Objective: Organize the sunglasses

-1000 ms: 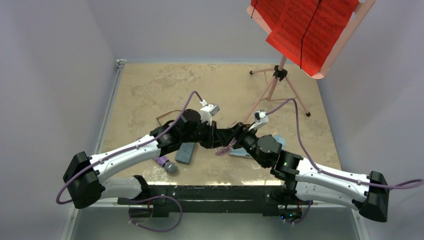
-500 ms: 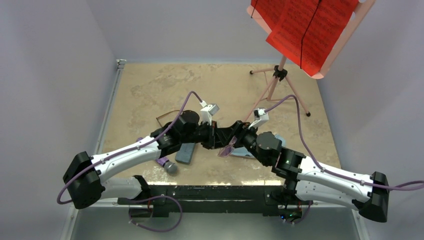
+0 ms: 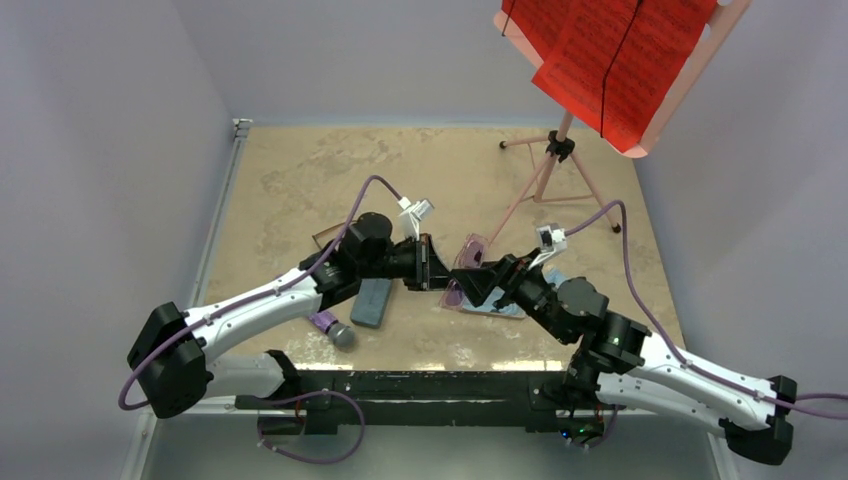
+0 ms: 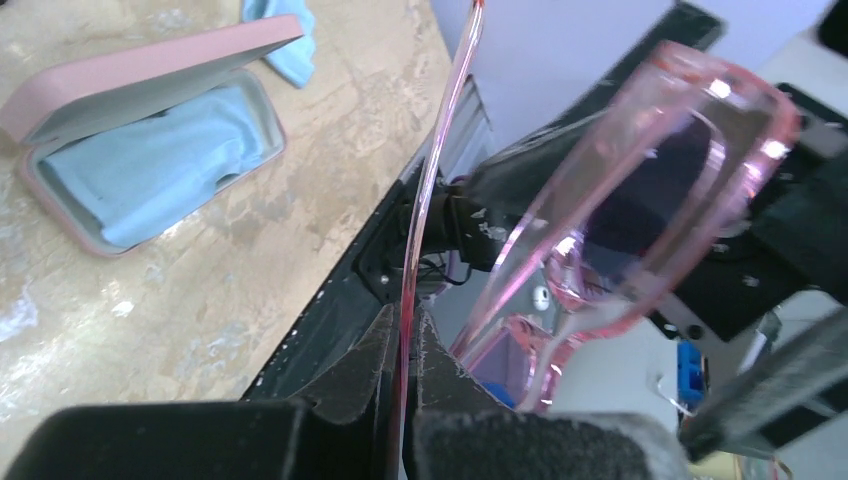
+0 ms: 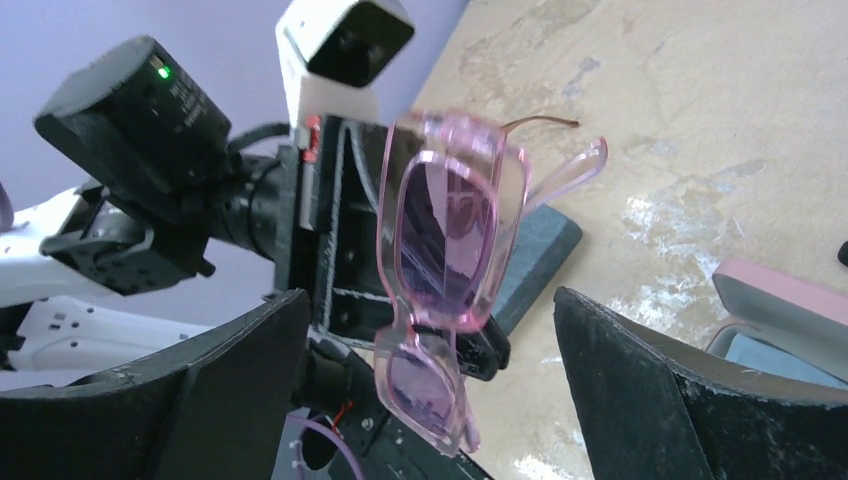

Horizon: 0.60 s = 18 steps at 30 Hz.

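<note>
- A tan, marbled bench (image 3: pixel 300 170) sits between pale grey walls. A stand (image 3: pixel 560 150) with red sheets is at the upper right of the top view.
- The pink pair (image 5: pixel 445 225) is held in the air at the centre of the top view, between the two wrists. Its lenses are stacked one above the other, and it touches no surface that I can see.
- The left jaws are clamped shut on one slim temple of the pink pair, and nothing else carries it. The lens front sticks out past the tips, toward the right of the left wrist view.
- The right jaws are spread wide and empty. They sit one on each side of the lens front and are clear of it on both sides.
- The pink case (image 4: pixel 150 60) lies open on the bench just right of the pair in the top view, with a blue cloth (image 4: pixel 150 175) in it. The right arm partly hides it there.
- The grey case (image 3: pixel 372 302) lies left of centre, just beside the left arm. The brown pair (image 3: pixel 328 238) lies on the bench beyond that arm and is mostly hidden.
- Risk: with only a thin temple held, the pair could swing or slide out if the left arm jolts.
- Risk: if the right jaws close on the front off-centre while the left jaws keep hold, the hinge takes the twist and the temple may bend or snap.
- Risk: the wrists are very near each other, so a small misjudged reach could knock them together and shake the pair loose, short of the case.
</note>
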### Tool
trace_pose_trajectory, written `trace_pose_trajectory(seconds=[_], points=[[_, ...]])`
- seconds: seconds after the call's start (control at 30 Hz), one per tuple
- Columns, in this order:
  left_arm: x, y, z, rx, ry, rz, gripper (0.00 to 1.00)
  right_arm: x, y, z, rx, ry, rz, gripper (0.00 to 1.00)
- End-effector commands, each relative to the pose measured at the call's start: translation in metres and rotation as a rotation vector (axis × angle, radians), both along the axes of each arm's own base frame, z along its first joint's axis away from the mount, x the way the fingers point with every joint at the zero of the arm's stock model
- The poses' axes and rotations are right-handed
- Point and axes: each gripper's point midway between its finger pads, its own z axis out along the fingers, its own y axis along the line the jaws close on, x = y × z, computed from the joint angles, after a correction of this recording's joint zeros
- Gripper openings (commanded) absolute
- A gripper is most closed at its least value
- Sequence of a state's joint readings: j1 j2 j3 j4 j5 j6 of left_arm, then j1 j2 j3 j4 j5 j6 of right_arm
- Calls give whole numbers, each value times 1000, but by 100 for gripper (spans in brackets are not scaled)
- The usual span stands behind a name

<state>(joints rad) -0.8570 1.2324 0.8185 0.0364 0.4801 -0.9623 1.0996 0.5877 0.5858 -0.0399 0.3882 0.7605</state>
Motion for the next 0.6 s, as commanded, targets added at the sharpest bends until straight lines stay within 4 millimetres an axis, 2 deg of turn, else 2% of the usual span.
trace_pose_trajectory(seconds=[0.0, 0.03, 0.3, 0.47, 0.57], points=[[-10, -9, 27, -127, -29, -87, 0, -7, 8, -10, 3, 8, 53, 97], [-11, -9, 30, -138, -37, -98, 0, -7, 9, -12, -1, 14, 55, 97], [-27, -8, 36, -189, -77, -200, 0, 7, 16, 8, 125, -37, 1, 92], [-29, -6, 28, -175, -75, -205, 0, 7, 11, 19, 180, -64, -12, 83], [-28, -5, 24, -158, -74, -202, 0, 6, 10, 22, 198, -65, -14, 69]])
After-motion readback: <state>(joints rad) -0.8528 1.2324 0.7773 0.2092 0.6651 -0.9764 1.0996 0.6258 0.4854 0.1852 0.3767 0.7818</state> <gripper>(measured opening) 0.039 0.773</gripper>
